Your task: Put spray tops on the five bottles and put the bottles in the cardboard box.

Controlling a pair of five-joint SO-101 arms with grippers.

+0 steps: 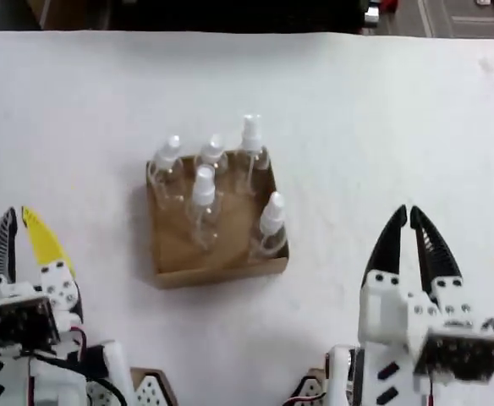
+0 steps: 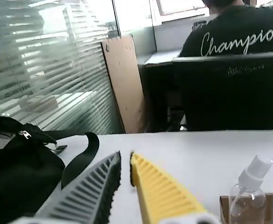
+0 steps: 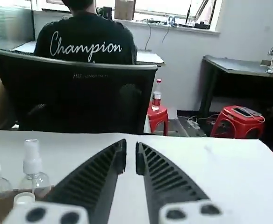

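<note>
1. cardboard box (image 1: 217, 269): brown, shallow and open-topped; i see it mid-way across the white table (image 1: 382, 118), just beyond my two arms.
2. five bottles (image 1: 203, 211): clear plastic, upright inside the box, each with a white spray top (image 1: 250, 133).
3. left gripper (image 1: 19, 211): near left, grey and yellow fingers almost together, gripping nothing.
4. right gripper (image 1: 407, 209): near right, black fingers almost together, gripping nothing.

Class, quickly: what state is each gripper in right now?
Left gripper: closed, holding nothing.
Right gripper: closed, holding nothing.
</note>
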